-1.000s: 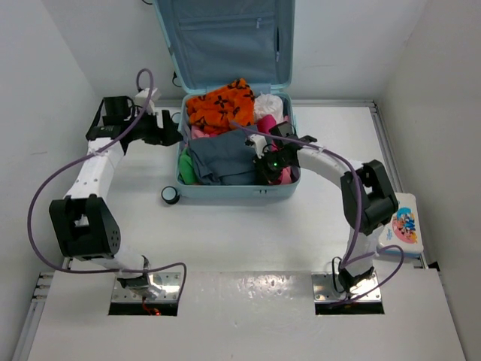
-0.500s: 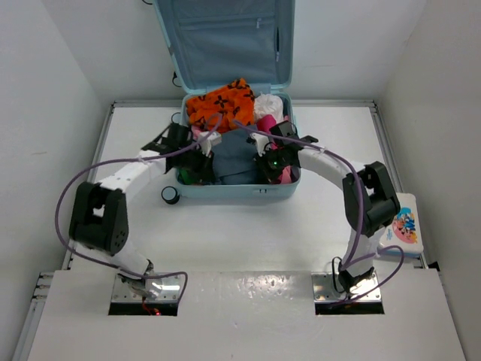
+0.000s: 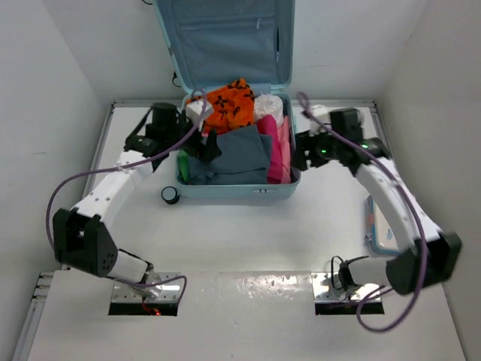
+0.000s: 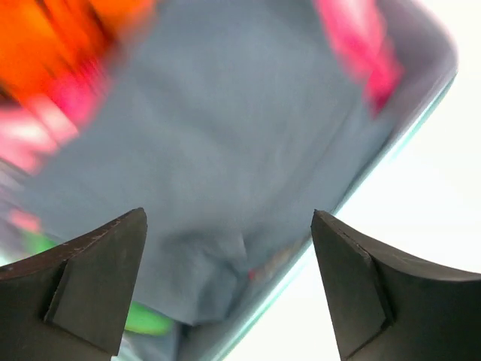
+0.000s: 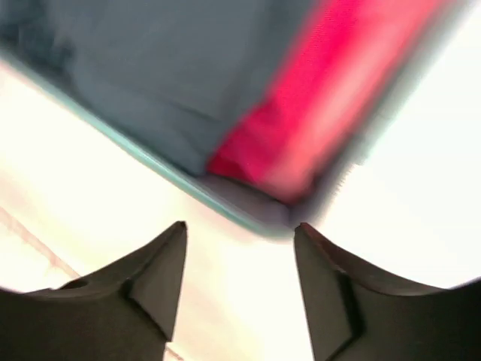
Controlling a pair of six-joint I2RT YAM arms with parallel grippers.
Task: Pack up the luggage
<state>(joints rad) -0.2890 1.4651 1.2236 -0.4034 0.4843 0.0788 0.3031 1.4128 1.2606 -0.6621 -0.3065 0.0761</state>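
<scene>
With left gripper point(image 4: 229, 218) and right gripper point(image 5: 239, 226) jaws open and empty, press the grey garment point(image 3: 237, 154) flat inside the luggage point(image 3: 233, 192).

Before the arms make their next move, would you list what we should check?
1. The lid of the luggage is open: ok.
2. The left tool is open and empty above the grey garment: ok.
3. The right tool is open and empty outside the luggage's right wall: ok.
4. The pink garment sits fully inside the luggage: ok.
5. The wrist views are sharp: not ok.
</scene>
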